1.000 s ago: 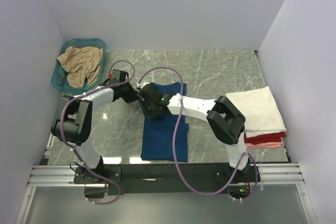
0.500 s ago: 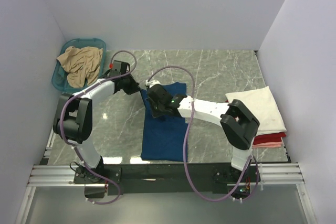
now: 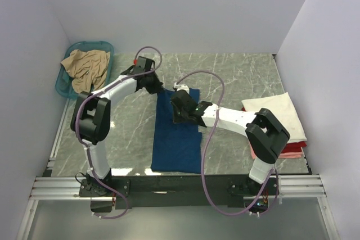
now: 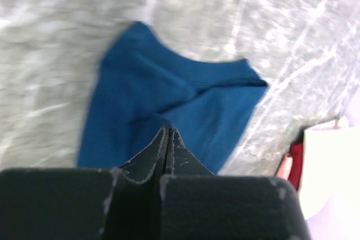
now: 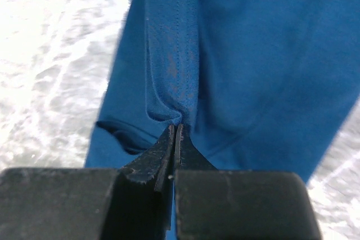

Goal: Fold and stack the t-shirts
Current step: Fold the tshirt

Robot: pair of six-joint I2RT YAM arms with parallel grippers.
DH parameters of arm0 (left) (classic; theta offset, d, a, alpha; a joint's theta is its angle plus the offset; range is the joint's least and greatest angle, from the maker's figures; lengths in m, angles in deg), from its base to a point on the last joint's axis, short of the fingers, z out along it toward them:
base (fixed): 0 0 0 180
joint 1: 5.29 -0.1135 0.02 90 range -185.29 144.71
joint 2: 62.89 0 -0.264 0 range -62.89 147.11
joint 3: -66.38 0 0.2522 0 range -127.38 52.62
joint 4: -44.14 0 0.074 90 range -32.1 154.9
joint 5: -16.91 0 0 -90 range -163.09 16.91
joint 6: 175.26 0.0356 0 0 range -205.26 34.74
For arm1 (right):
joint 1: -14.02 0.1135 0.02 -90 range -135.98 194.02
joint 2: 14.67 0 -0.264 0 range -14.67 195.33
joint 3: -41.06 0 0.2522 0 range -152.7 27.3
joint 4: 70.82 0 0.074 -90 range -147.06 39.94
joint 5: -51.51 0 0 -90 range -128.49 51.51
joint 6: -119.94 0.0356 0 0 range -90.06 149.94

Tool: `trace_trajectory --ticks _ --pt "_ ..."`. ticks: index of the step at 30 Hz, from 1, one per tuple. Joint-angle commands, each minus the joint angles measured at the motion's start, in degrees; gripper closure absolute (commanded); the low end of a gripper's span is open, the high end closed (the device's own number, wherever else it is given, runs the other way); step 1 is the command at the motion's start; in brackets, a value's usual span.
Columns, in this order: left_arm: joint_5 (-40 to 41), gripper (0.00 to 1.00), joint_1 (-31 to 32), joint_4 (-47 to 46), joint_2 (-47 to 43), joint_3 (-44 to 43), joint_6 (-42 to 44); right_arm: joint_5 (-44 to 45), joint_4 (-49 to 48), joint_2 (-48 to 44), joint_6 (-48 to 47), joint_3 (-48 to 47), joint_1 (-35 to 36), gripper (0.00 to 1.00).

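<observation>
1. no text, label, brand or number can be read anywhere from where i stand.
2. the dark blue t-shirt [image 3: 177, 139] on the worktop [image 3: 236, 77] shows only plain cloth.

The table [image 3: 242, 77] has a grey-green marbled top with pale veins, glossy enough to catch soft glare. Behind the table rises a plain white back wall [image 3: 180, 9]. Matching white side walls close in on the table's left [image 3: 25, 94] and right [image 3: 332, 82]. A silver metal rail [image 3: 180, 186] runs along the table's near edge. A teal plastic basket [image 3: 93, 43] sits at the table's far left corner. The light is even and diffuse.
</observation>
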Motion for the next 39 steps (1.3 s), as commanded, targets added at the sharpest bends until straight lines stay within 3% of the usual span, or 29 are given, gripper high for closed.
trace_trajectory --ticks 1,17,20,24,27,30,34,39 --pt "1.9 0.99 2.4 0.1 2.0 -6.2 0.8 2.5 -1.0 -4.1 3.8 2.1 -1.0 1.0" --pt "0.7 0.94 10.3 0.0 12.5 -17.0 0.8 2.4 -7.5 -11.2 13.9 17.7 -3.7 1.0" --pt "0.4 0.9 11.1 -0.6 13.8 -17.9 0.9 1.5 -9.3 -12.9 15.0 19.9 -4.2 0.88" --pt "-0.3 0.75 11.1 -1.9 13.8 -18.5 2.1 0.6 -11.0 -16.4 16.0 22.5 -4.8 0.71" --pt "0.4 0.61 11.1 -1.1 13.6 -20.1 3.4 0.1 -11.1 -19.7 16.2 23.5 -5.9 0.68" --pt "2.4 0.56 10.7 1.6 12.7 -22.4 4.6 -0.4 -10.7 -22.2 15.7 24.2 -7.4 0.68" --pt "5.9 0.59 10.2 4.2 9.9 -21.3 5.1 -0.7 -8.5 -22.4 13.4 21.5 -8.7 0.68" --pt "7.4 0.77 10.2 5.2 5.9 -15.9 4.8 -1.2 -6.2 -17.5 9.9 15.1 -8.8 0.68"
